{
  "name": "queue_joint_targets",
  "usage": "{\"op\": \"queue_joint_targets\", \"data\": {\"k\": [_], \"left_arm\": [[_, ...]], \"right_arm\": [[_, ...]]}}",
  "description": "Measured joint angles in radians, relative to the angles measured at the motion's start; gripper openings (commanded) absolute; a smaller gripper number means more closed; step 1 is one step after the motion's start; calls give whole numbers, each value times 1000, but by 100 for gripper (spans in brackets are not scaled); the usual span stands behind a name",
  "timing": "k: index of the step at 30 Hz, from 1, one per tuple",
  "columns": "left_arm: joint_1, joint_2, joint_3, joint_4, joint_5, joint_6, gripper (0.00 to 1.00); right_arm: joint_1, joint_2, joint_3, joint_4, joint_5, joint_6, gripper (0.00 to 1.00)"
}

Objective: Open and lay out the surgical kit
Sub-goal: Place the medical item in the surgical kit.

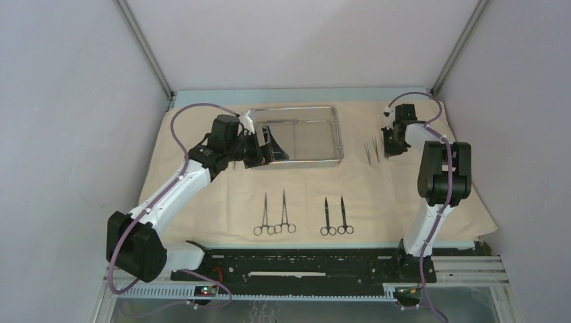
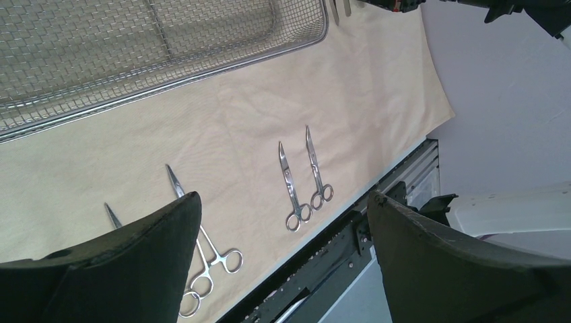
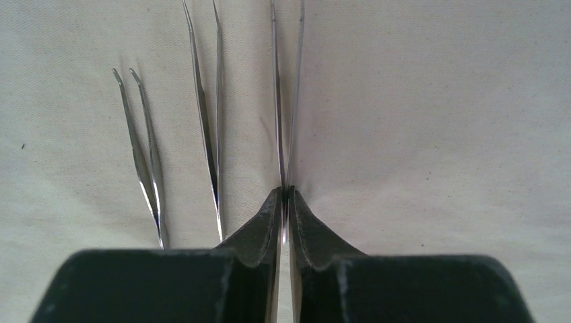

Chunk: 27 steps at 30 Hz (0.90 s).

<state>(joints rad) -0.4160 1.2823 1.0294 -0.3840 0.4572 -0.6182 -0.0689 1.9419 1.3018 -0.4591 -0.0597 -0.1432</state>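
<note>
Tweezers point(image 3: 286, 101): slim steel pair, centre frame on beige cloth wrap point(image 3: 438, 134); likely light, springy, slippery, so pinch mid-shank.
Right fingers point(image 3: 259, 225): clenched on their near end.
Left fingers point(image 2: 155, 235): spread, empty.

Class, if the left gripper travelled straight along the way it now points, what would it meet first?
Probably the left-hand pair of scissors on the beige cloth, centred in the left wrist view; depth is unclear.

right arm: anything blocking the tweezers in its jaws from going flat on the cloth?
Nothing visible. The tweezers in the right gripper sit over bare cloth. Beside them, toward the mesh tray, two other tweezers lie apart, not underneath.
</note>
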Motion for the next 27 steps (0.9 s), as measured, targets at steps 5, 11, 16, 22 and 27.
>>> {"op": "queue_joint_targets", "data": {"k": [5,11,16,22,27], "left_arm": [[8,3,0,1,7,-1,97],[18,8,0,7,20,-2,97],[28,10,0,8,21,-2,97],[38,36,0,9,2,-1,97],[40,111,37,-24,-78,8,97]], "right_arm": [[2,0,3,-15,2,3,26],[8,0,3,-31,16,18,45],[5,-35,3,-69,49,64,60],[22,-164,3,-82,89,136,64],[97,-224,6,-66,106,205,65]]}}
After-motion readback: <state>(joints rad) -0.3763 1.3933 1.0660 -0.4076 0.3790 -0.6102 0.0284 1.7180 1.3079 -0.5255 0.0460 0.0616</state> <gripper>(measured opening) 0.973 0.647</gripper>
